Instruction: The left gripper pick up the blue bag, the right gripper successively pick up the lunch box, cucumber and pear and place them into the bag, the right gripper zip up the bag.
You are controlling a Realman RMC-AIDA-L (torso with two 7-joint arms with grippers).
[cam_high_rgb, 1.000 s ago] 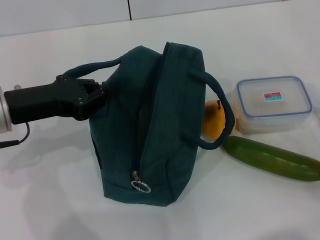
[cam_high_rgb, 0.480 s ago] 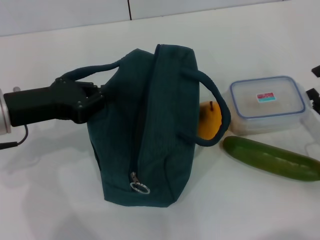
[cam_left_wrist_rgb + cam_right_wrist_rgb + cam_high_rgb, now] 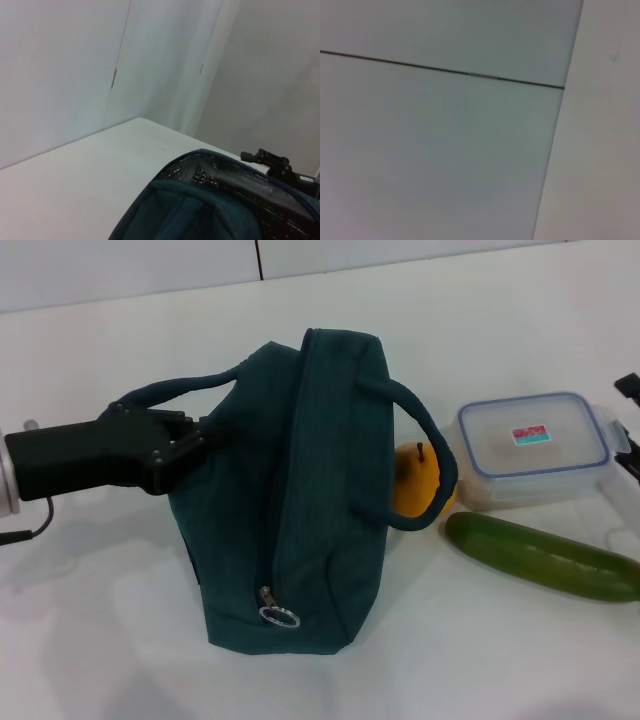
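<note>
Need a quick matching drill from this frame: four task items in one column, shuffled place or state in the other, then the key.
Things:
1. blue bag
2. lunch box
3. cucumber
4. pear

Places or states:
A. seen through the bag's handle loop, just beside the bag
B. lid on, lying behind the cucumber
C. lying on the table nearest the head camera, in front of the lunch box
D. held at one side by the left gripper

Pairs: 1-D, 2-B, 3-C, 4-A
</note>
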